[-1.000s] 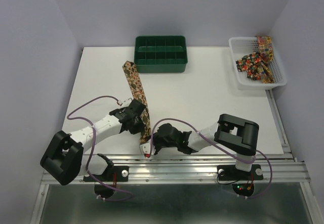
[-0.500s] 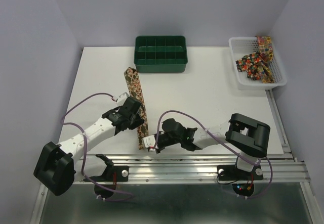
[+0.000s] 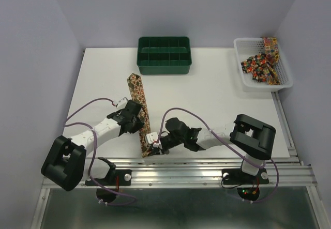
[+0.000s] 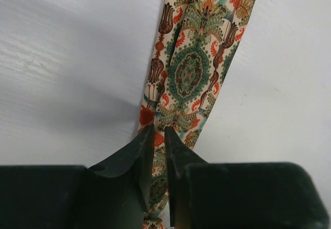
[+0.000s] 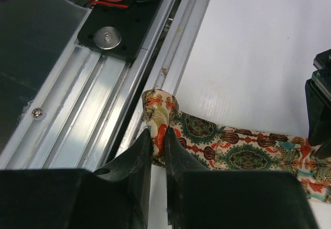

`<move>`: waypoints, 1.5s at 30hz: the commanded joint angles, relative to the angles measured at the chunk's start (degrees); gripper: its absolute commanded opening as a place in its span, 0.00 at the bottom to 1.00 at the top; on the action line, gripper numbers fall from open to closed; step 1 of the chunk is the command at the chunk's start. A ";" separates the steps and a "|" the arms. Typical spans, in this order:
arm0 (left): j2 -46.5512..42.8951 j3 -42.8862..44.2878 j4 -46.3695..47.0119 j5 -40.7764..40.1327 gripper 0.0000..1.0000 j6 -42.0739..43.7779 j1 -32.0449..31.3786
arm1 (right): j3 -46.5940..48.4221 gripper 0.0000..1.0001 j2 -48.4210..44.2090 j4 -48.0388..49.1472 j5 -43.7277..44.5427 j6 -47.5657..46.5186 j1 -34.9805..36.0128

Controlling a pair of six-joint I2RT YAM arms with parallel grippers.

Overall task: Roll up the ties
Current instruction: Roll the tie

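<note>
Tabletop [image 3: 217, 100]: white and flat, carrying both sets of jaws.
Rail [image 3: 207, 167]: aluminium, along the near edge, just beside the right jaws.
Tie [image 3: 138, 97]: a long printed strip lying flat, running from the right jaws, under the left jaws and on beyond them.
Green tray [image 3: 164, 69]: well beyond the left jaws.
Mesh basket [image 3: 266, 88]: white, well apart from both jaws, holding crumpled ties [image 3: 258, 63].

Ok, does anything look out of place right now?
The tie has its near end curled at the front edge of the table beside the rail, pinched in the right hand. Another tie pokes over the basket rim.
</note>
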 commanded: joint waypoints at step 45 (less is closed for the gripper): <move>-2.88 -2.51 7.78 5.87 0.16 4.72 1.23 | 6.31 0.01 11.62 19.84 -14.85 45.13 -12.46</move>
